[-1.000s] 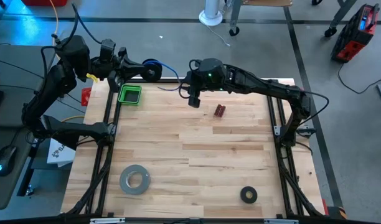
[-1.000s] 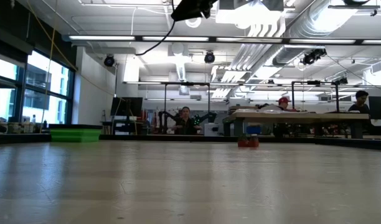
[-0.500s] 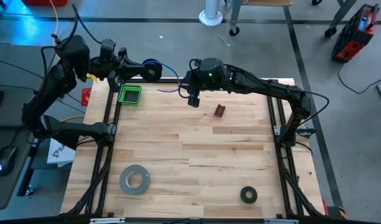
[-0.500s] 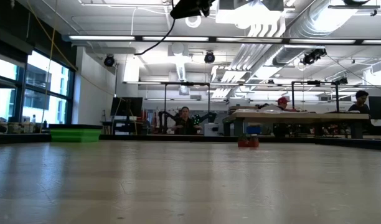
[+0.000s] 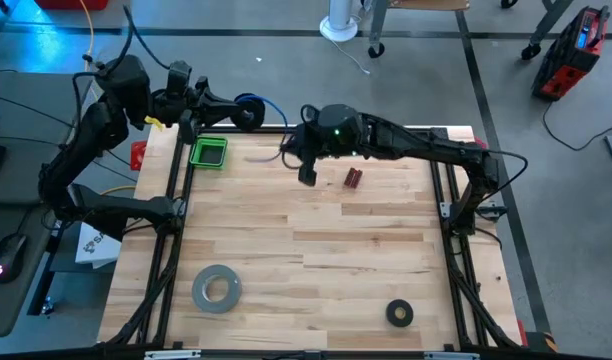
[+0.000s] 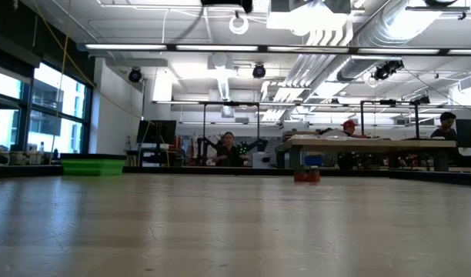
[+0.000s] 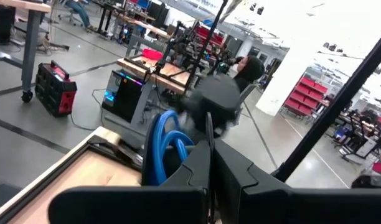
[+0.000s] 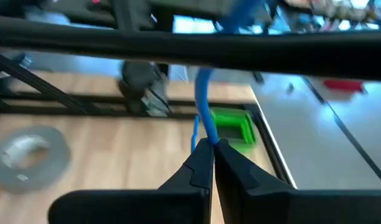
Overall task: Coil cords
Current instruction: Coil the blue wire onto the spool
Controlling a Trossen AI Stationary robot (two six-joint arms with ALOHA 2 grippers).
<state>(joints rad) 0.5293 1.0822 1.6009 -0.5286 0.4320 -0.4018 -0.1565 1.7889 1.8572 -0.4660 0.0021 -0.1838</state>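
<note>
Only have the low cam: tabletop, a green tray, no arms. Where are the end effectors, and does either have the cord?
Observer: The right end effector is shut on the blue cord, over the far part of the table.
Operator: Left one?
Observer: The left end effector is shut, just past the far-left corner, with blue coils on the spool right at its fingertips.
Operator: Anything else on the table I can't see?
Observer: A grey tape roll lies flat near the front left.
</note>
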